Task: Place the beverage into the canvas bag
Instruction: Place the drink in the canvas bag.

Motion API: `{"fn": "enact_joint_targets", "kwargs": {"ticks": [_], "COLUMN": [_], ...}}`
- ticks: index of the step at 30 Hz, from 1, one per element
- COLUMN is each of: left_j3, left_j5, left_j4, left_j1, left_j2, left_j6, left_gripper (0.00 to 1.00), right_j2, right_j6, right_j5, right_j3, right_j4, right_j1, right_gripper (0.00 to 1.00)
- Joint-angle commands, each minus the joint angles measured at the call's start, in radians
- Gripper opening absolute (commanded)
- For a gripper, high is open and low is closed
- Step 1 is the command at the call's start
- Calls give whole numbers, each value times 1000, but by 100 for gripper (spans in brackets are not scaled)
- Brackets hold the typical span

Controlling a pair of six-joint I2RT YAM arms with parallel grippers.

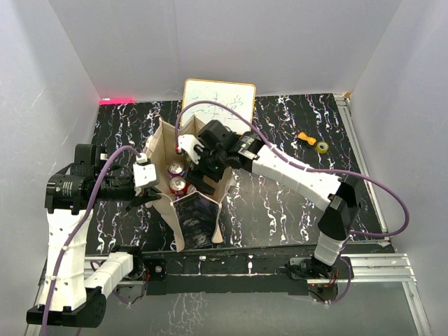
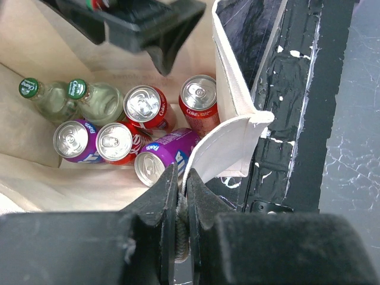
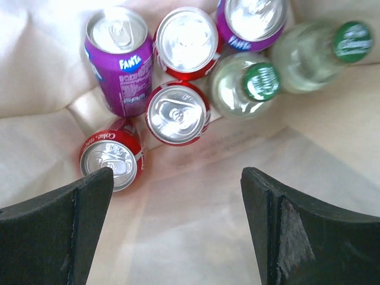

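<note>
Left gripper (image 2: 180, 178): jaws clamped nearly shut on a fold of the canvas bag (image 1: 162, 143) rim, at its left wall, pulling the mouth open. It grips only a thin bite of cloth.

The bag stands mid-table, mouth up, dark printed panel towards our bases. The beverages sit on its floor, all inside:
- a leaning Fanta can (image 3: 119, 59), plus a second purple can
- three red cans, one being the Coke can (image 3: 113, 157)
- two green-capped bottles (image 3: 249, 83)

We can't tell which drink is the task's own.

Right gripper (image 3: 177, 178): down in the bag mouth, above the drinks. Its fingers are spread wide with nothing between them. We read this as the drop made and the lift-out next.

To do that well:
- go straight up, jaws wide, no sideways drift
- mind the Coke can, which sits just beside one finger in the right wrist view
- don't let go of the rim on the left until the right arm is clear of the cloth, or the wall may fold in on the fingers
- watch the purple cable near the rim

Hard to make out:
- In the top view the right arm covers most of the mouth, so only two can tops show.
- We can't pick out the bag handles.
- The left wrist view cuts off the far bag wall.
- The writing on the white board (image 1: 218, 98) behind the bag is unreadable.
- Far right on the table, a small yellow thing (image 1: 304, 138) and a small roll (image 1: 322, 147) are too small to name.
</note>
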Motion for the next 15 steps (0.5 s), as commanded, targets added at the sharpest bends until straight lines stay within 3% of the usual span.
{"fn": "enact_joint_targets", "kwargs": {"ticks": [1, 5, 9, 15], "left_j3": [29, 50, 75, 116], "left_j5": [62, 50, 35, 36], "left_j4": [-5, 2, 71, 125], "left_j1": [10, 11, 20, 47], "left_j2": [-25, -5, 11, 23], "left_j6": [-17, -35, -141, -225], "left_gripper": [3, 12, 35, 58], "right_j2": [-104, -124, -122, -136], "right_j6": [-1, 6, 34, 100], "right_j5": [-43, -70, -36, 88], "right_j3": [91, 170, 275, 387], "right_j4": [102, 115, 125, 154], "right_j1": [-24, -38, -64, -119], "right_gripper": [92, 92, 92, 92]}}
